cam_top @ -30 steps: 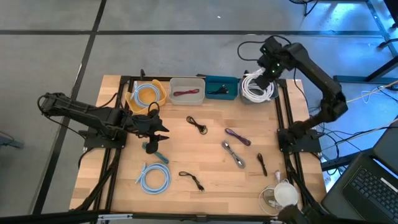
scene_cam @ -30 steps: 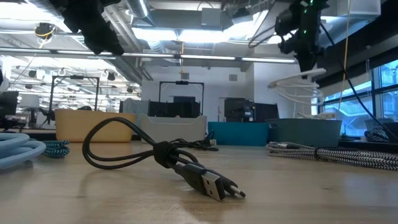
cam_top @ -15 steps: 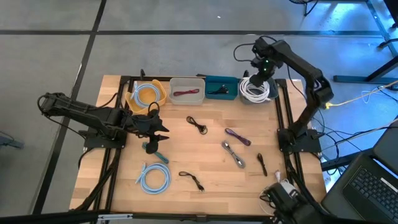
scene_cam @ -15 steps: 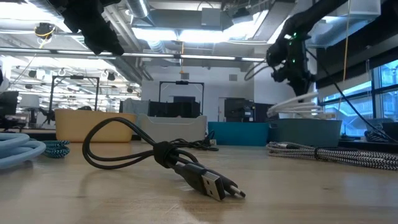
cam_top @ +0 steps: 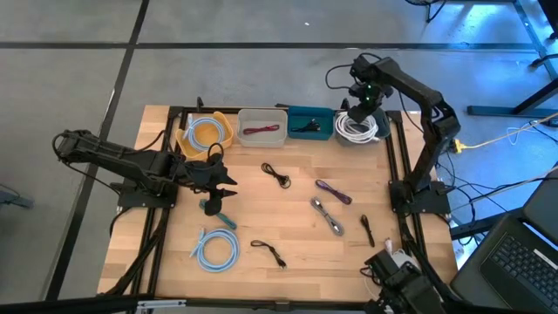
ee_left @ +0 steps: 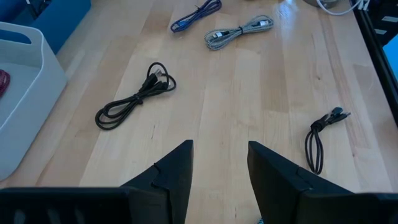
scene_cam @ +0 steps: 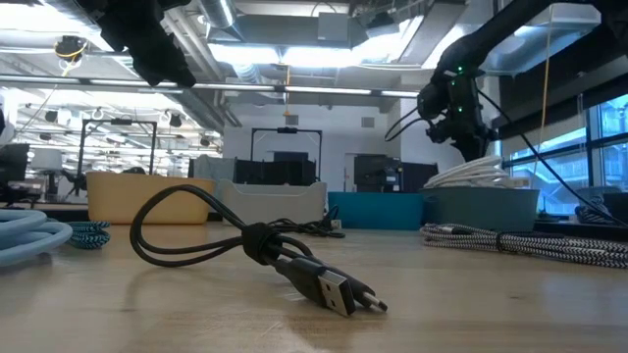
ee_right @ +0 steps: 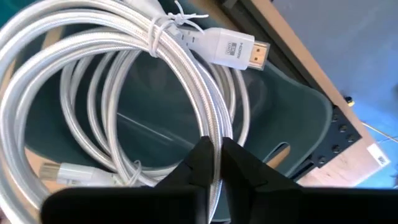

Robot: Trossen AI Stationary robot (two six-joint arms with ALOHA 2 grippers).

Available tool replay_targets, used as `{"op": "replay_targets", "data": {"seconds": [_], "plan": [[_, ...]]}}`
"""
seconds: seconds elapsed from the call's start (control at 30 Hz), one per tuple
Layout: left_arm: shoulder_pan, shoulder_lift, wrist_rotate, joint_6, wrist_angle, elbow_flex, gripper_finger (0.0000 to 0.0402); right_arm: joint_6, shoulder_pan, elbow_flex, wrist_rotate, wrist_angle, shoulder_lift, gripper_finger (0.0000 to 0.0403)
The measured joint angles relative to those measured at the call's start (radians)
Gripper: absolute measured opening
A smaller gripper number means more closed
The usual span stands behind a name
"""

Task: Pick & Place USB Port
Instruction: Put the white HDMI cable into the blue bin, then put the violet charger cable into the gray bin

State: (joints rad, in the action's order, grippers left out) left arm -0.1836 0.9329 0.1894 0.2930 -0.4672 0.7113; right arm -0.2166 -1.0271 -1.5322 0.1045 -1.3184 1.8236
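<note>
My right gripper (cam_top: 364, 98) is over the grey bin (cam_top: 381, 133) at the table's far right corner, shut on the coiled white cable (cam_top: 360, 125), which lies in that bin. The right wrist view shows the coil (ee_right: 93, 93) with its tied white plug (ee_right: 230, 46) up at the height of the bin's rim. My left gripper (cam_top: 225, 180) hovers open above the table's left middle, holding nothing. Loose cables lie flat on the wood: a black one (cam_top: 277, 174), a purple one (cam_top: 333, 191), a grey braided one (cam_top: 328, 215) and two more black ones (cam_top: 367, 230) (cam_top: 268, 252). My right gripper pinches several strands of the white cable's coil (ee_right: 210, 127) between its two fingers (ee_right: 244, 168), coming from above and pointing down into the bin. The coil lies slack in the bin, its top loops rising above the rim (scene_cam: 481, 176).
Along the far edge stand a yellow bin (cam_top: 206, 132) with a blue cable, a white bin (cam_top: 261, 127) with a red cable and a blue bin (cam_top: 310, 124) with a black one. A light-blue coil (cam_top: 215, 248) lies near the left front. Bare wood lies between the cables.
My right gripper has moved down and toward the table's left, over the grey bin. The white cable, which hung above the bin, has come down with it and now lies coiled in the bin.
</note>
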Motion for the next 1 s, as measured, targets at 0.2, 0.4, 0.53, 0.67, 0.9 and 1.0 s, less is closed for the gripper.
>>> {"op": "replay_targets", "data": {"seconds": [0.2, 0.4, 0.53, 0.67, 0.9, 1.0], "plan": [[0.000, 0.000, 0.000, 0.000, 0.000, 0.000, 0.0143, 0.003, 0.000, 0.000, 0.004, 0.008, -0.008, 0.0096], [0.000, 0.000, 0.000, 0.000, 0.000, 0.000, 0.0143, 0.005, 0.000, -0.007, 0.007, 0.005, -0.008, 0.0131], [0.000, 0.000, 0.000, 0.000, 0.000, 0.000, 0.0143, 0.007, 0.000, -0.056, 0.007, 0.015, -0.036, 0.0132], [0.000, 0.000, 0.000, 0.000, 0.000, 0.000, 0.0144, 0.029, 0.016, -0.132, -0.047, 0.014, -0.127, 0.0129], [0.000, 0.000, 0.000, 0.000, 0.000, 0.000, 0.0143, 0.105, 0.134, -0.120, -0.286, 0.012, -0.404, 0.0129], [0.000, 0.000, 0.000, 0.000, 0.000, 0.000, 0.0144, 0.183, 0.242, -0.049, -0.381, 0.034, -0.527, 0.0129]]}}
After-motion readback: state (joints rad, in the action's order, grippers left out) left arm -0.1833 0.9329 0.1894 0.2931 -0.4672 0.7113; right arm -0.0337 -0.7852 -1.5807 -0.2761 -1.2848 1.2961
